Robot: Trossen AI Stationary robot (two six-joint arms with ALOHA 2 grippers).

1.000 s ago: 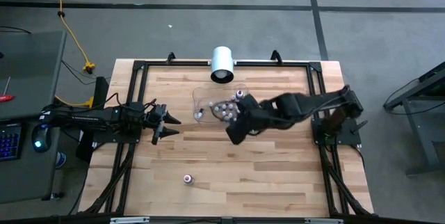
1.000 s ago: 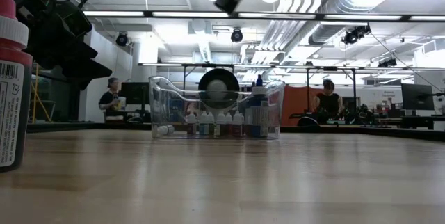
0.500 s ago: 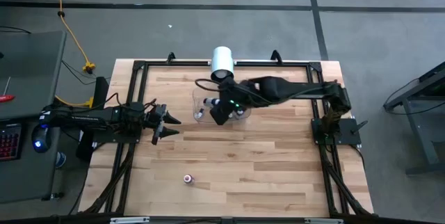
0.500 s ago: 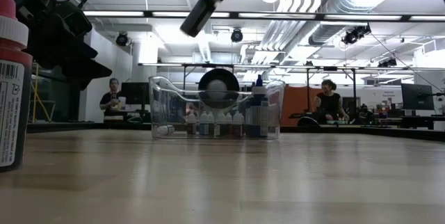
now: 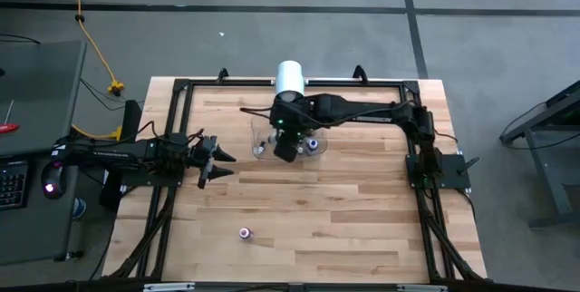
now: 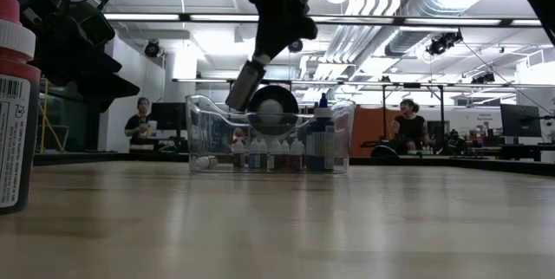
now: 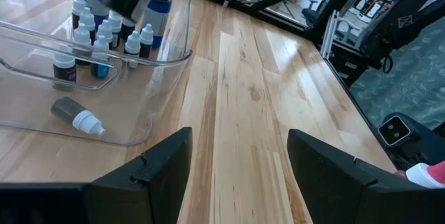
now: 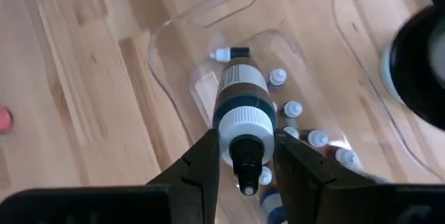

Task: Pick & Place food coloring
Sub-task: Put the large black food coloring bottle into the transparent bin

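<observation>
The right gripper [image 5: 284, 150] hangs over the clear tray [image 5: 257, 129], which sits near the middle of the table's far edge, and its fingers [image 8: 202, 160] are clamped on a dark food coloring bottle [image 8: 242, 106] with a white collar and black tip, held tilted above the tray; in the high view the arm hides most of this bottle, and in the low view [image 6: 245, 84] it shows only as a slanted grey shape just over the tray's rim. The same arm covers most of the tray from above, so the small bottles [image 7: 106, 35] inside cannot be counted; the left wrist view shows a cluster of white-capped ones standing, a taller blue one [image 7: 160, 15] partly cut off by the frame and the held bottle, and one grey bottle lying on its side [image 7: 76, 114] nearer the tray's wall. A white cylinder [image 5: 289, 80] lies just beyond the tray at the far edge. One bottle [image 5: 244, 233] stands alone toward the near edge, too small to make out from above; it looms red at the low view's border [image 6: 15, 106], cut off. The left gripper [image 5: 220, 164] waits by the left edge, fingers spread wide with nothing between them. People in the room behind are dim.
</observation>
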